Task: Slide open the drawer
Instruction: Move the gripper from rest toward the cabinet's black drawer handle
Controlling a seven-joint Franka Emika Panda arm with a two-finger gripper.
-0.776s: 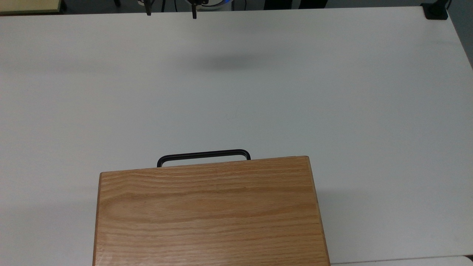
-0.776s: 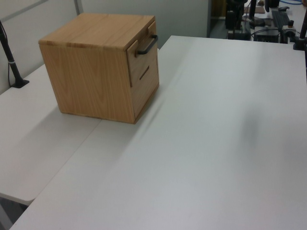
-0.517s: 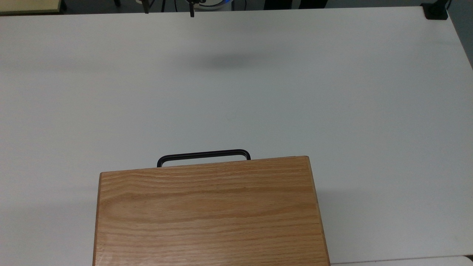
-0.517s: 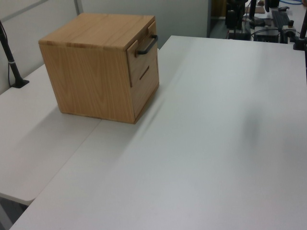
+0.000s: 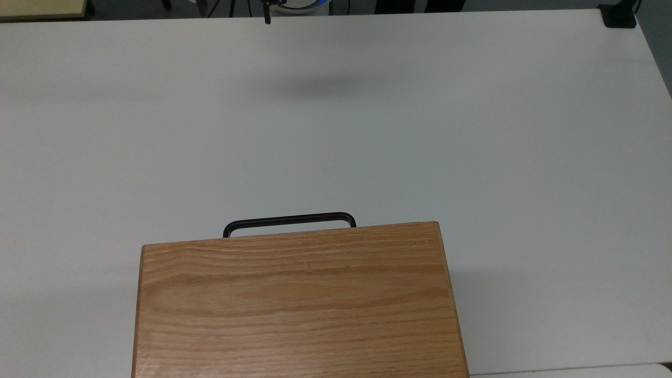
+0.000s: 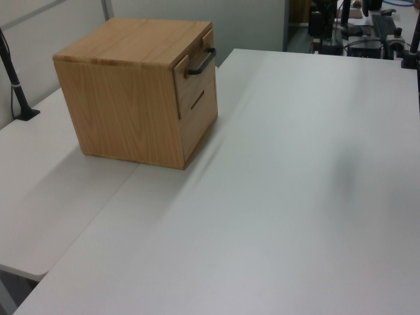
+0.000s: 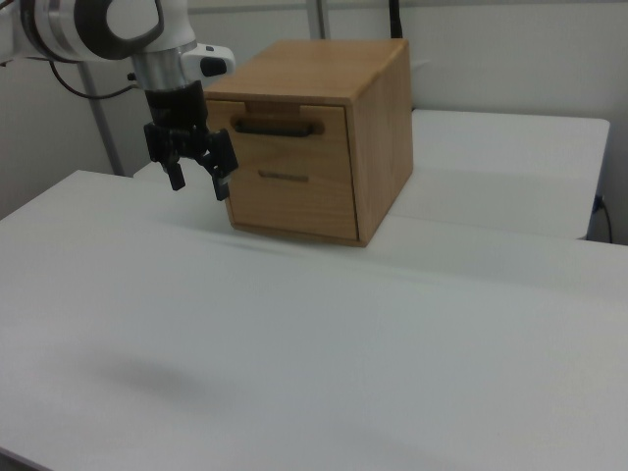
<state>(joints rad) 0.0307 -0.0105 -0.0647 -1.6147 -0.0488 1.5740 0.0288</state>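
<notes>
Hand (image 7: 197, 183) shifted slightly since earlier; fingers spread, empty, above table (image 7: 294, 343). Drawer (image 7: 278, 130) seemingly shut, contents hidden.

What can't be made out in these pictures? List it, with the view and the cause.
Right view: the drawer's inside, hidden behind its front panel.
Top view: the drawer's front, hidden under the cabinet top; the handle sticks out.
Top view: most of the gripper, cut off by the upper edge.

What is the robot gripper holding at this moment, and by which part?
Nothing is held. The black two-finger gripper hangs open in the air, apart from the light oak drawer and its thin black bar handle.
</notes>
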